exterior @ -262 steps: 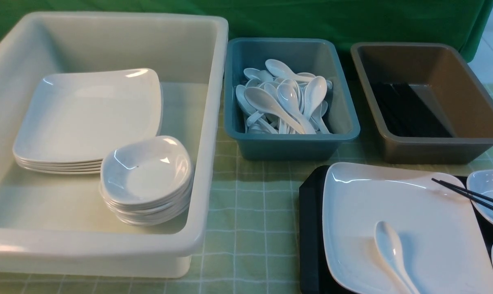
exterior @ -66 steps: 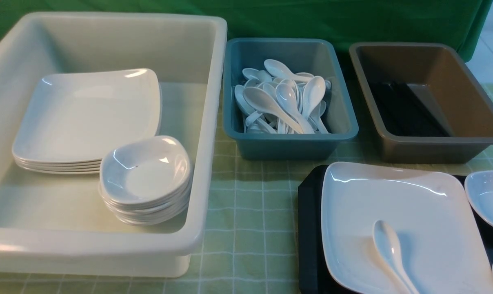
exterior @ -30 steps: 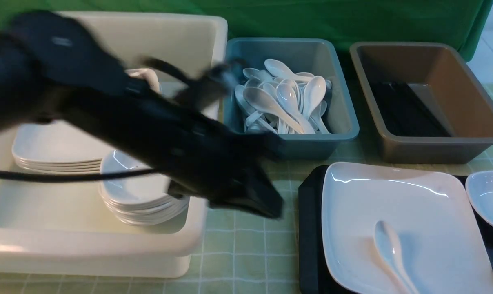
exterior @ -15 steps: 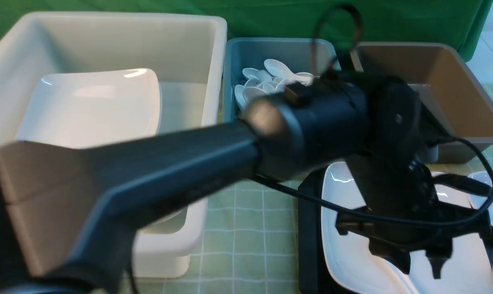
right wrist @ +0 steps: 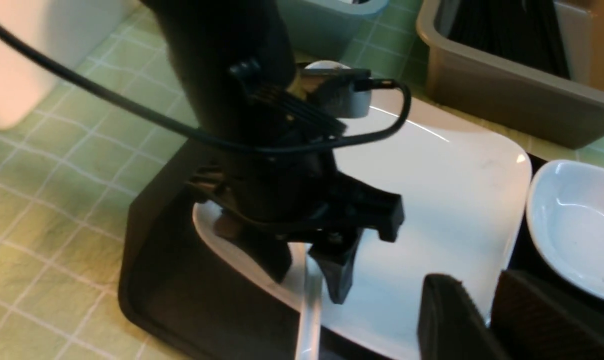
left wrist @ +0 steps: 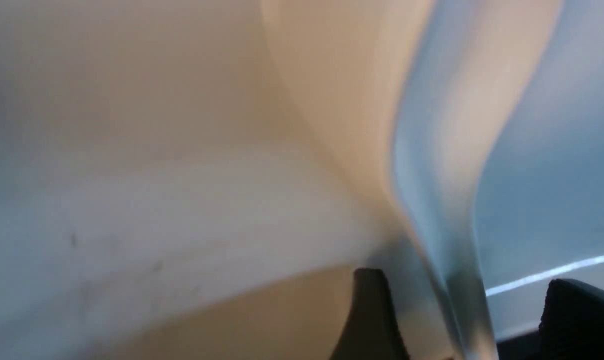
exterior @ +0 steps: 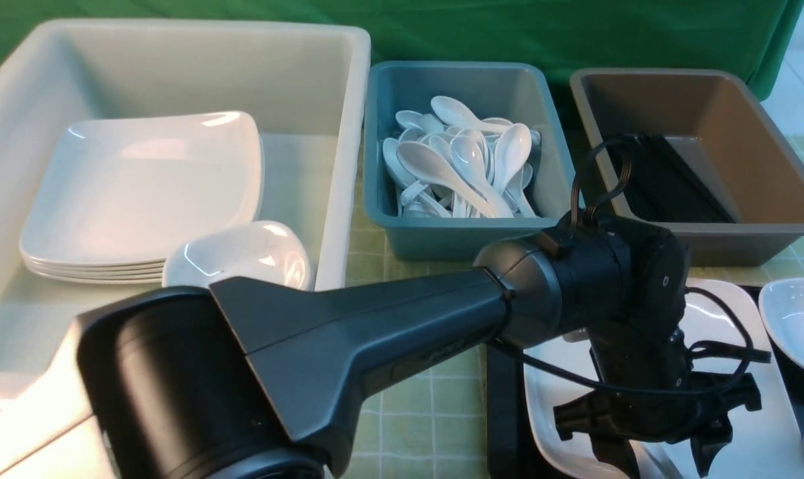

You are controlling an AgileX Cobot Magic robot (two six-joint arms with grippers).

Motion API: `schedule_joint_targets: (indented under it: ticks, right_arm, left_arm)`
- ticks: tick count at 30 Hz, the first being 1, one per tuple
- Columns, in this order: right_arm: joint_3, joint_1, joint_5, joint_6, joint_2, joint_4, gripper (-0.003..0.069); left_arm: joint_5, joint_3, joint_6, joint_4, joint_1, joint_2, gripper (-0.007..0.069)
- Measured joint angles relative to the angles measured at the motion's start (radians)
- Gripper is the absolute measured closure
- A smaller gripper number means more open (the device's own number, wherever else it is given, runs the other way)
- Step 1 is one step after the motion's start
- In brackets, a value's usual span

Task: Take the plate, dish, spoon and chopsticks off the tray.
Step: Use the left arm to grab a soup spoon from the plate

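My left fingers (right wrist: 334,272) are open around the spoon (right wrist: 309,310)

My left fingers are spread apart, one on each side of the white spoon's handle. The spoon lies on the big white plate (right wrist: 447,200). The plate sits on the black tray (right wrist: 152,280) on the tabletop (right wrist: 57,165). A small dish (right wrist: 572,225) sits on the tray just beside the plate. Black chopsticks (exterior: 675,193) lie in the brown tub (exterior: 761,233). My right fingers (right wrist: 447,320) hang near the plate, close together with nothing between them, and I cannot tell if they are shut.
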Motion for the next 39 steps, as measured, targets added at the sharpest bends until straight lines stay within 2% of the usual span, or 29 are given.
schedule_joint_targets:
  ticks: [15,22,27,31,35,37,39]
  right_arm:
    - [0.0,0.012,0.012,0.0,0.0,0.0,0.0498]
    - [0.0,0.012,0.013,0.0,0.0,0.0,0.0485]
    - [0.0,0.012,0.013,0.0,0.0,0.0,0.0482]
    - [0.0,0.012,0.012,0.0,0.0,0.0,0.0479]
    - [0.0,0.012,0.012,0.0,0.0,0.0,0.0471]
    - [0.0,0.012,0.01,0.0,0.0,0.0,0.0466]
    - [0.0,0.012,0.01,0.0,0.0,0.0,0.0463]
  left_arm:
    - [0.064,-0.013,-0.02,0.106,0.02,0.011,0.0405]
    - [0.076,-0.014,-0.023,0.114,0.042,0.011,0.0405]
    - [0.072,-0.014,-0.013,0.113,0.042,0.011,0.0369]
    - [0.074,-0.015,-0.011,0.107,0.042,0.013,0.0379]
    - [0.091,-0.02,0.002,0.116,0.042,0.017,0.0461]
    - [0.102,-0.02,0.055,0.119,0.042,0.017,0.055]
    - [0.102,-0.02,0.087,0.119,0.042,0.015,0.0572]
